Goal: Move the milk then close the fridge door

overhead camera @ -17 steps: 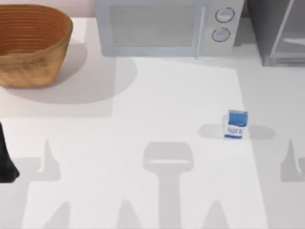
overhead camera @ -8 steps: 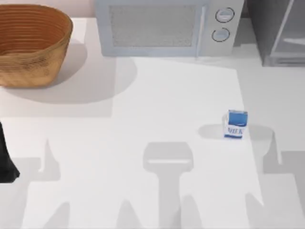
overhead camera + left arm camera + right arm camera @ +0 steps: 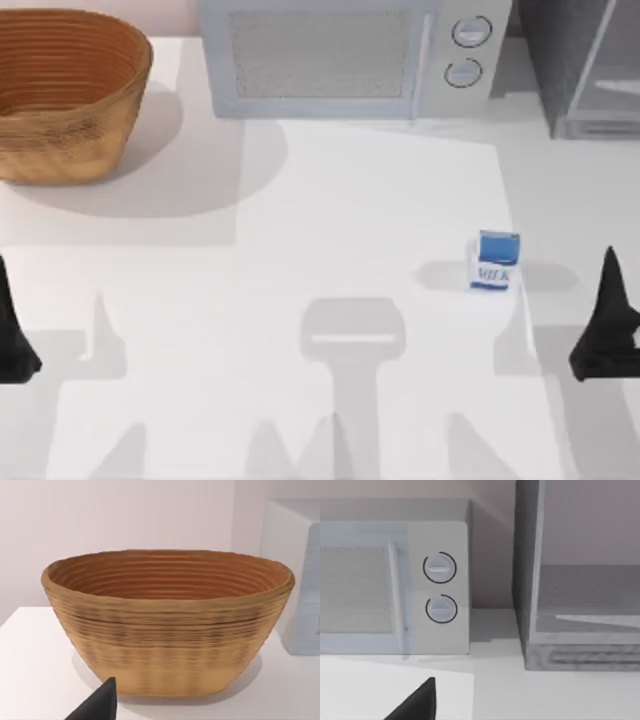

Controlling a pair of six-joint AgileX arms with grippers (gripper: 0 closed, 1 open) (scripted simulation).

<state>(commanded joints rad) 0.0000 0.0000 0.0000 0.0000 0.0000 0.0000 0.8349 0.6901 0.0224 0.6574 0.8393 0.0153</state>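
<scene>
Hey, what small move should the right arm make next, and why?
Probably swing the right gripper toward the top view's left and lower it around the milk carton. The carton stands upright and untouched on the table, close to that gripper; the left gripper sits far off.

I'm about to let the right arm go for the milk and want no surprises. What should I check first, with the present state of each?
1. Milk upright on the table: ok.
2. Space around the carton free of other things: ok; microwave and basket stand far off.
3. Right tool near the milk, at the table's right edge: ok, not touching it.
4. Right tool's fingers open: cannot tell.
5. Fridge door open for placing: ok, a shelf shows inside.
6. Left tool out of the way, at the left edge: ok.
</scene>
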